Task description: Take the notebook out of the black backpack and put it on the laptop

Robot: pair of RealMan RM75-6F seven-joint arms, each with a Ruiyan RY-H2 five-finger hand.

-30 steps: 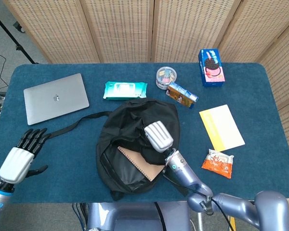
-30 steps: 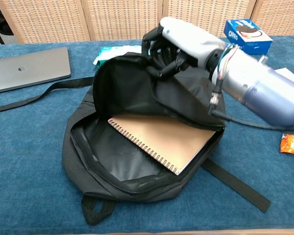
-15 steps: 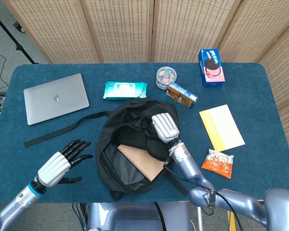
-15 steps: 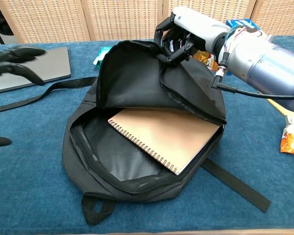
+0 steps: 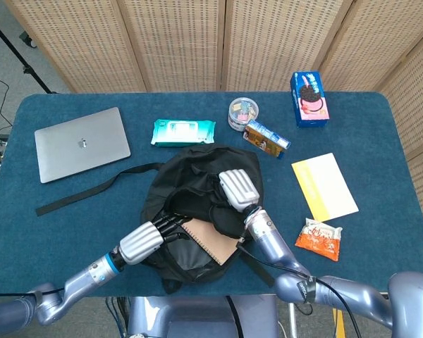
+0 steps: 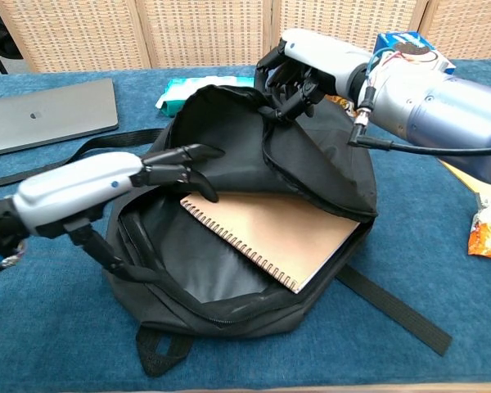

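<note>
Nearest the robot, the left hand (image 6: 106, 184), white-backed with black fingers, hangs just over the near rim of the open black fabric backpack (image 6: 188, 286), its fingers spread and holding nothing, the tips pointing at the corner of the tan spiral-bound notebook (image 6: 278, 233), which lies flat inside the bag and is not yet touched as far as the chest view shows. The step in hand looks like the reach-in. Next, the fingers need to get under or around the notebook's spiral edge and draw it out toward the opening without snagging the zip rim. Above it the right hand (image 6: 299, 65) has its fingers curled round a fold of the black flap (image 6: 311, 164), holding the mouth open (the flap still overhangs the notebook's far edge, so room there is tight). The freest exit seems to be leftward and up. Farther off at the table's far left lies the closed silver laptop (image 5: 82, 144), with bare blue tablecloth (image 5: 70, 232) and the bag's loose black strap (image 5: 92, 189) between it and the backpack.
</note>
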